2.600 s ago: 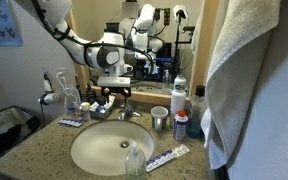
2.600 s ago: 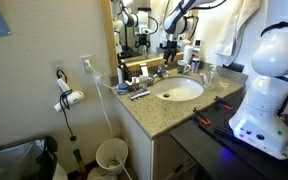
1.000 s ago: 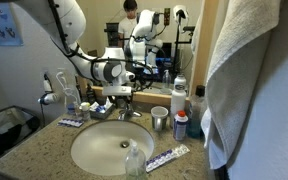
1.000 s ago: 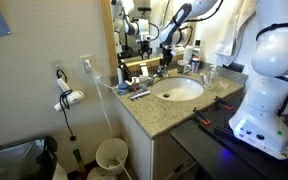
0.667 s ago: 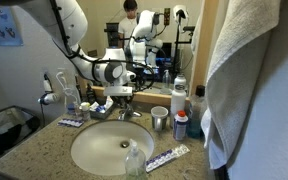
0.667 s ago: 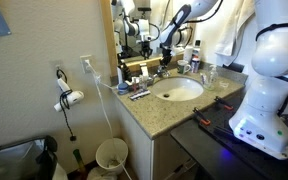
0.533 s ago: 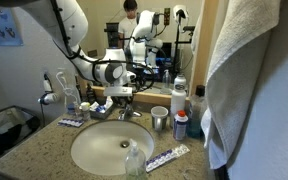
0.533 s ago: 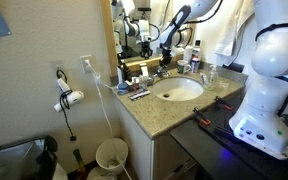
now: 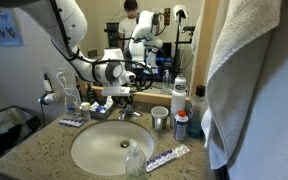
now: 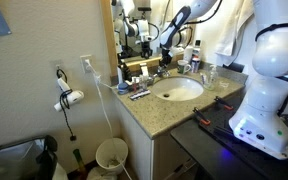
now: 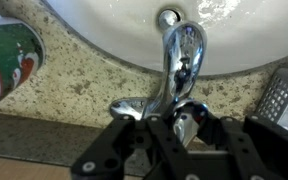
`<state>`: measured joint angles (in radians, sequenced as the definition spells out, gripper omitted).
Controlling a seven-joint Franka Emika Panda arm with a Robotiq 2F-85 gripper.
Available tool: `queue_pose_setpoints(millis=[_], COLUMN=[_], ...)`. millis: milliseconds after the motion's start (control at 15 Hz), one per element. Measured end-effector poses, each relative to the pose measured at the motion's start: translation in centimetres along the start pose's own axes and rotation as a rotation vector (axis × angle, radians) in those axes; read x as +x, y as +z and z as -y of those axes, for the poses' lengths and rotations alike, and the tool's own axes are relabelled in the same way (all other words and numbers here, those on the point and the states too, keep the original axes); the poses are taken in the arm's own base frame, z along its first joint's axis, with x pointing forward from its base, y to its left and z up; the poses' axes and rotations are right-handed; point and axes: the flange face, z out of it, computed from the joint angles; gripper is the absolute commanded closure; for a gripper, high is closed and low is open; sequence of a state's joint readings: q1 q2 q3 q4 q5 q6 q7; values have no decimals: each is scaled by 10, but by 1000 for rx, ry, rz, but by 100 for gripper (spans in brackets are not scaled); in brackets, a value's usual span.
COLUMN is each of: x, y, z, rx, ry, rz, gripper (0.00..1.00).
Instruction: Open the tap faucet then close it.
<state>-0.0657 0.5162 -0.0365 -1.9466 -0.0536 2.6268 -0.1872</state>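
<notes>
The tap faucet (image 11: 182, 55) is a small chrome spout reaching over the white basin (image 11: 114, 30). In the wrist view its lever handle (image 11: 156, 103) sits between my black fingers. My gripper (image 11: 181, 124) is shut on that handle, with the jaws pressed against both its sides. In both exterior views the gripper (image 9: 122, 98) (image 10: 165, 68) hangs low at the back of the basin, right over the faucet (image 9: 129, 112) (image 10: 164, 75). No water shows at the spout.
A white mug (image 9: 160, 120) and bottles (image 9: 180, 100) stand beside the basin. A clear bottle (image 9: 134, 160) and a toothbrush pack (image 9: 167, 157) lie at the counter's front. A towel (image 9: 249, 80) hangs close by. The mirror is just behind the faucet. The mug has a green print.
The jaws have closed on the faucet's lever handle over the last second. The arm has barely shifted since then; earlier it came down to the faucet.
</notes>
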Motion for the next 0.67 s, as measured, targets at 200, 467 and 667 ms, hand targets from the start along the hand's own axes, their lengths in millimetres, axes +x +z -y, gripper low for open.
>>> queue_pose_setpoints(millis=[200,467,667], x=[3,8,12], y=[-2,-6,-7], z=[-1,-9,-21], rx=[-15,-26,-33], ry=[35,84,103], rz=[13,32,49], gripper=[98,98,98])
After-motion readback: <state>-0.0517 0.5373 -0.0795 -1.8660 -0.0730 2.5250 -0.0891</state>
